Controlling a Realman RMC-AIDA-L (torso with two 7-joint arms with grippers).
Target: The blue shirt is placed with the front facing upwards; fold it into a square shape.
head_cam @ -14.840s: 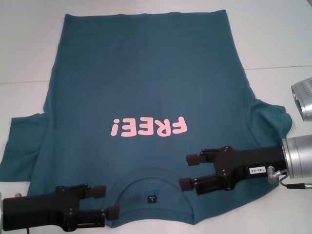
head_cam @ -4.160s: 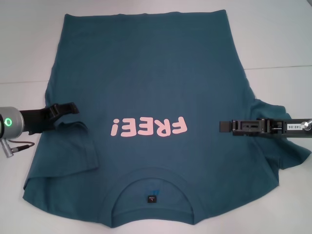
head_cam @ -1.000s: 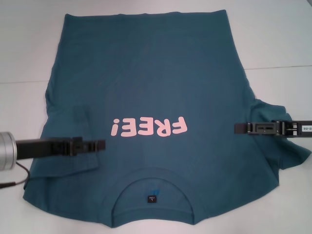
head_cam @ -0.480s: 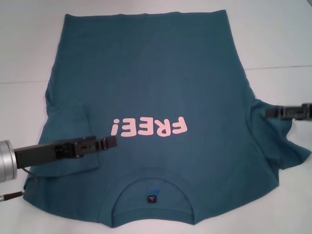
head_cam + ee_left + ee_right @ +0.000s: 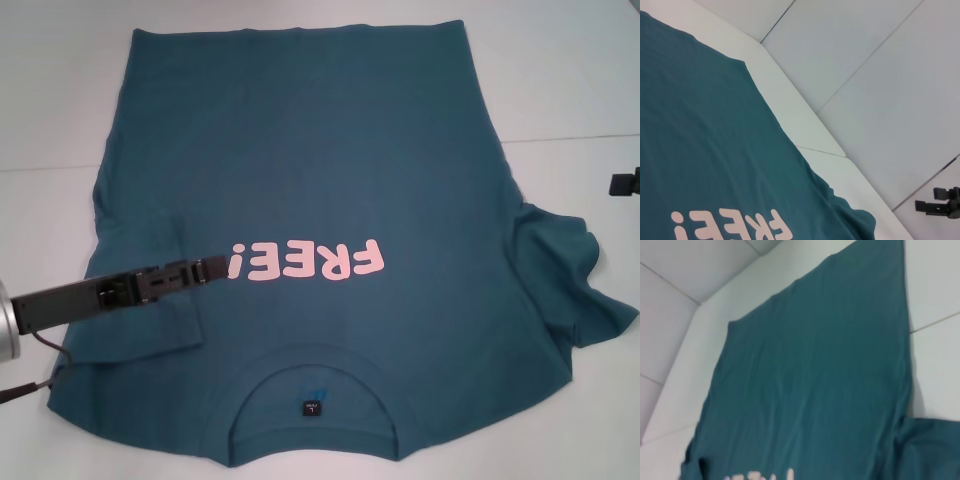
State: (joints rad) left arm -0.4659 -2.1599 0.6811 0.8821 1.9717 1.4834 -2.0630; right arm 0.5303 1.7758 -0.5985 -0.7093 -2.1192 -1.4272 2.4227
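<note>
Large dark teal-blue short-sleeved cotton T-shirt (image 5: 310, 160), spread front-up across a white bench (image 5: 560, 70) and filling most of the head view, hem toward the top of the frame and collar at the bottom edge. Pink "FREE!" chest print (image 5: 305, 262) upside down at centre frame; round ribbed collar (image 5: 315, 352) below it, with a small dark neck label (image 5: 314, 408) inside the neckline. Left-of-frame sleeve (image 5: 150, 290) folded inward, lying flat on the body of the garment as a darker panel at lower left. Right-of-frame sleeve (image 5: 575, 280) rumpled and bunched, spilling outward onto the bench at centre right. Cloth otherwise smooth, side edges tapering toward the hem.

Black left gripper (image 5: 212, 267) reaching in from the lower-left edge, stretched over the folded sleeve, tip just short of the exclamation mark of the print; fingers seen edge-on, wide open, nothing visibly clamped between them, contact with the cloth not discernible. Silver wrist and dark cable at the far-left edge. Black right gripper (image 5: 626, 182) only a sliver at the right edge, over bare bench and well clear of the shirt; spread of its fingers impossible to tell. Same gripper small at the lower right of the left wrist view (image 5: 940, 206). Shirt back half and hem corner across the right wrist view (image 5: 815, 375).
</note>
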